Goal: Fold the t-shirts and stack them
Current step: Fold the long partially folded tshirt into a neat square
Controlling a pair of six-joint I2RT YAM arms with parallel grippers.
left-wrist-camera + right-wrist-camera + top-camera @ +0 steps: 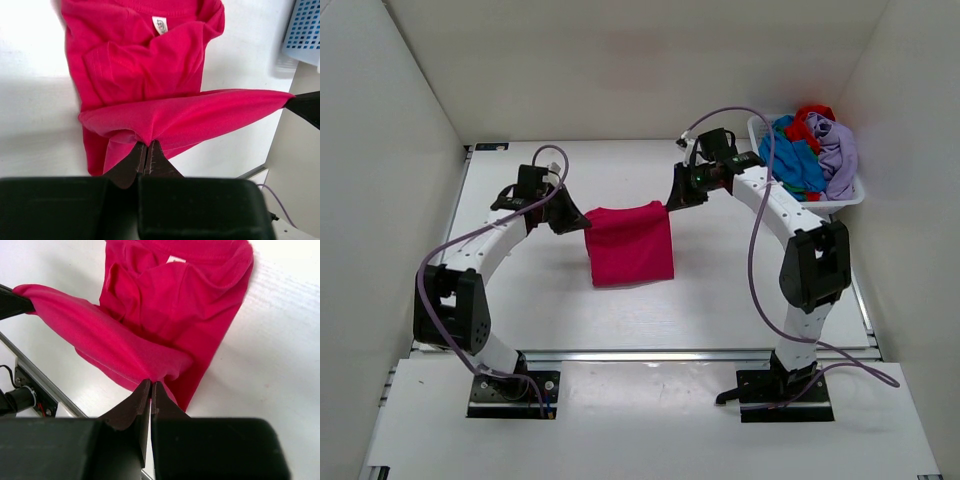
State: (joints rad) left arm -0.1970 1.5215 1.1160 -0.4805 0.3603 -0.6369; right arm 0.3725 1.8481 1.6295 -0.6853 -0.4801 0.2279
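A magenta-pink t-shirt (630,245) lies on the white table's middle, its near edge lifted and stretched between both grippers. My left gripper (576,224) is shut on the shirt's near left corner; in the left wrist view the gripper (146,145) pinches the cloth (165,115). My right gripper (672,198) is shut on the near right corner; in the right wrist view the gripper (151,384) pinches the cloth (165,315). The rest of the shirt lies rumpled, its neck label (160,24) showing. Blue, red and lavender shirts (815,150) fill the basket.
A white slatted basket (850,200) stands at the table's far right corner, next to the right arm; its blue-tinted wall shows in the left wrist view (305,30). White walls enclose the table on three sides.
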